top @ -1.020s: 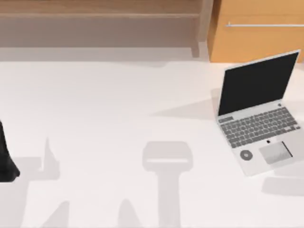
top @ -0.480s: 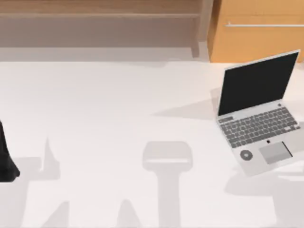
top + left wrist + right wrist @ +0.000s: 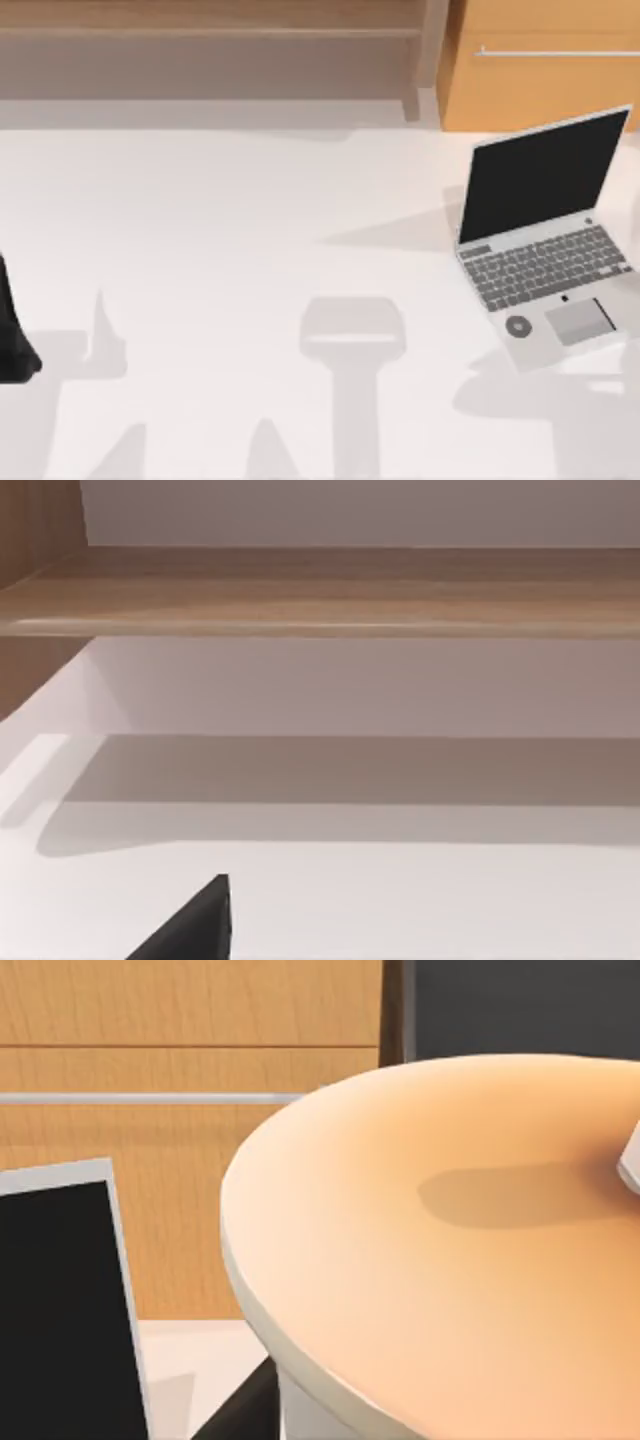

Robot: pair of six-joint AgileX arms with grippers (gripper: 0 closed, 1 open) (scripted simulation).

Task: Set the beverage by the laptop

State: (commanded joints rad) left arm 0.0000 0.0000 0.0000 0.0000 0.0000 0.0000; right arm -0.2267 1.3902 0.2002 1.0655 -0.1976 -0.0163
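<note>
The beverage is a white cup with a round orange top, very close in the right wrist view. My right gripper is shut on it; one dark finger lies against the cup's white wall. The laptop stands open at the table's right side, with a black screen, grey keyboard and trackpad. Its screen edge shows just beyond the cup. A shadow lies on the table in front of the laptop's front edge. My left arm is parked at the table's left edge, and a dark part of its gripper shows over bare table.
The white table stretches wide to the left of the laptop. A wooden shelf runs along the back. An orange-wood cabinet with a silver handle stands behind the laptop.
The shadow at the table's lower right has grown and slid left, under the laptop's front edge. The laptop and my left arm have not moved.
</note>
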